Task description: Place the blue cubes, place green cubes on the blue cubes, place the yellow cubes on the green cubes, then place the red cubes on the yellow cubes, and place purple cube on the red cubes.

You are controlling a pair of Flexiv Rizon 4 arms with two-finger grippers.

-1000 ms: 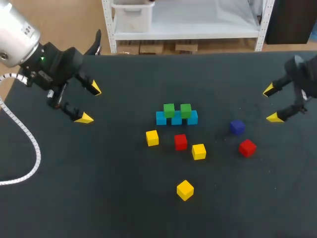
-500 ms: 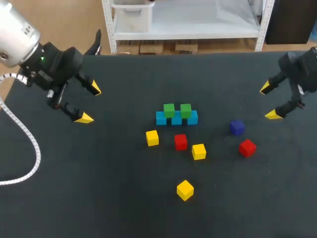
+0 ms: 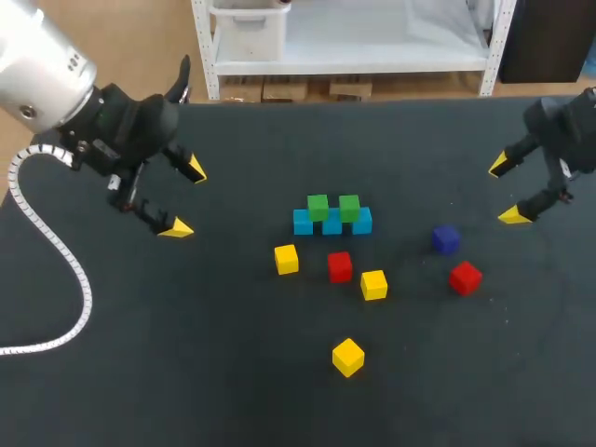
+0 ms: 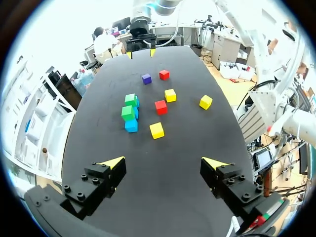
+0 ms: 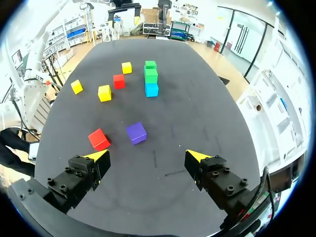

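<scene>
Left gripper (image 3: 184, 198) and right gripper (image 3: 506, 191) hang spread and empty — the yellow cube (image 3: 287, 259), lower-left of the central green cubes (image 3: 318, 206), looks light and rigid, best pinched across two opposite faces.

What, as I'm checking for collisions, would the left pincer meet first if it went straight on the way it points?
Probably the nearest yellow cube, almost on the left pincer's midline, with a red cube behind it. Height is unclear; it might touch the table first.

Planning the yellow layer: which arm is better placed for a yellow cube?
Left, likely: the open left pincer is nearer the leftmost yellow cube; the right pincer is beyond the purple cube.
</scene>
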